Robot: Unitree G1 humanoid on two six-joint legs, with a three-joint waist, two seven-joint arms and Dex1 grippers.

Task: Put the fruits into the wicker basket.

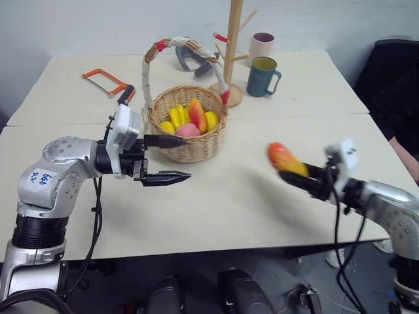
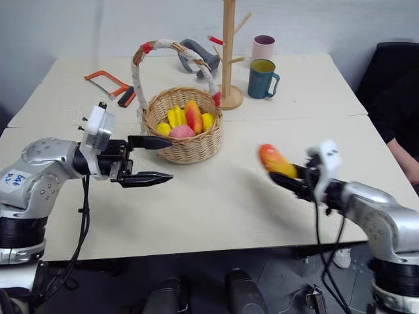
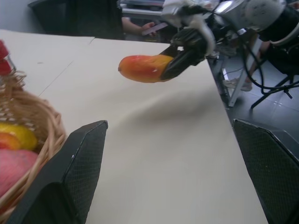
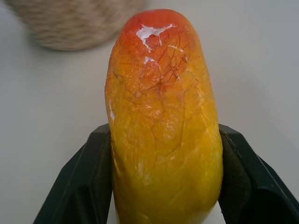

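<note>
Right hand (image 1: 298, 171) level, gripping mango (image 1: 286, 159), left hand (image 1: 175, 159) spread

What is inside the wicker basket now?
Inside the wicker basket lie yellow bananas, a red and yellow mango, a pink peach and another yellow fruit. The fruits hide the bottom of the basket.

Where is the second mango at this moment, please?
The mango is clamped in the right gripper, above the table, to the right of the basket.
</note>
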